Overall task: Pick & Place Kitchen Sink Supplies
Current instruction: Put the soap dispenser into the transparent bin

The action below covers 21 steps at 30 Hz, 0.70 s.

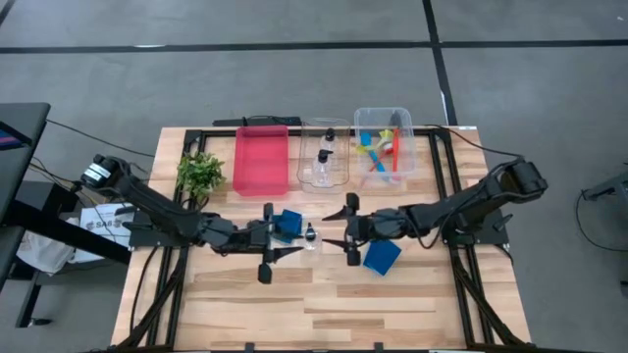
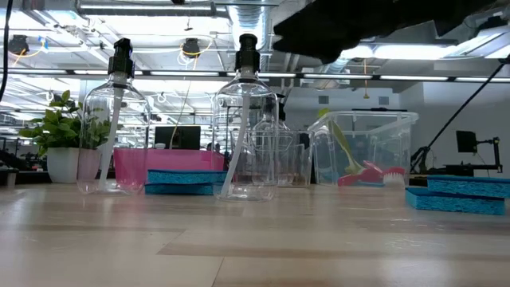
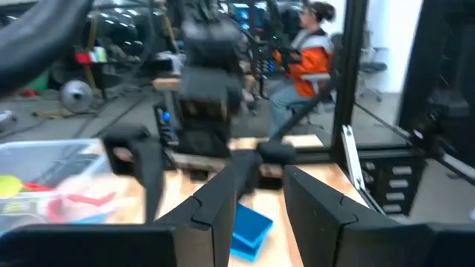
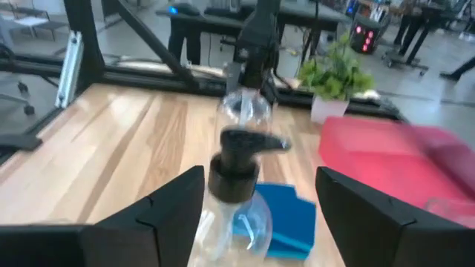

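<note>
Two clear bottles with black pump tops stand upright mid-table, one (image 2: 247, 135) right of the other (image 2: 115, 127). My right gripper (image 1: 334, 229) is open. Its fingers are still short of the nearer bottle's pump top (image 4: 236, 174). My left gripper (image 1: 285, 238) is open, raised beside two stacked blue sponges. A second stack of two blue sponges (image 1: 381, 257) lies under my right arm. Red, blue and yellow-green brushes (image 1: 383, 152) lie in a clear bin. Two more bottles stand in another clear bin.
Along the far edge sit a green plant (image 1: 200, 174), a red tray (image 1: 261, 159) and the two clear bins (image 1: 339, 176), (image 1: 422, 147). Bare wood stretches across the near half of the table (image 1: 314, 304). A seated person (image 3: 304, 59) shows in the room beyond.
</note>
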### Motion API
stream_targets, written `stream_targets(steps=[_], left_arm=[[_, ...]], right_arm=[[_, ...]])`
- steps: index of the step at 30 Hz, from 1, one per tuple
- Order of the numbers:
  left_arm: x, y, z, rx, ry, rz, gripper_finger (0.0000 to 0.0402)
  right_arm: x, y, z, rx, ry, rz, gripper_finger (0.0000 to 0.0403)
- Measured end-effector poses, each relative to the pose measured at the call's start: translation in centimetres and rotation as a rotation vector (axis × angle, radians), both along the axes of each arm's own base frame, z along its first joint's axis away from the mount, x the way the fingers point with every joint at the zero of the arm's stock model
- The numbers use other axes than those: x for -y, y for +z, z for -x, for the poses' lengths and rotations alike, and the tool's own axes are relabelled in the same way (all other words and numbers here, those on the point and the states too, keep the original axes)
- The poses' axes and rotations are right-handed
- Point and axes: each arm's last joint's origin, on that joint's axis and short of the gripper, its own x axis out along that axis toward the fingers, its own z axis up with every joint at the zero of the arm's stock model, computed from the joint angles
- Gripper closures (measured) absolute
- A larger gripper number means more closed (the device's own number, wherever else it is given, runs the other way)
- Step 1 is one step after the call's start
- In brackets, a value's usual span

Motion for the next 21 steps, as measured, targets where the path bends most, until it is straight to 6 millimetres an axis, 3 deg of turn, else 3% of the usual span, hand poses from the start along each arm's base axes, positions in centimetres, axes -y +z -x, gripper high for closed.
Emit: stream_targets(steps=[6, 21], left_arm=[[0.8, 0.6, 1.2, 0.001, 0.026, 0.000, 0.0286], [1.0, 0.5, 1.3, -0.001, 0.037, -0.005, 0.0286]], right_arm=[[-0.1, -1.0, -0.6, -0.013, -0.012, -0.050, 0.0142], [-0.8, -2.0, -4.1, -0.022, -0.014, -0.049, 0.0142]])
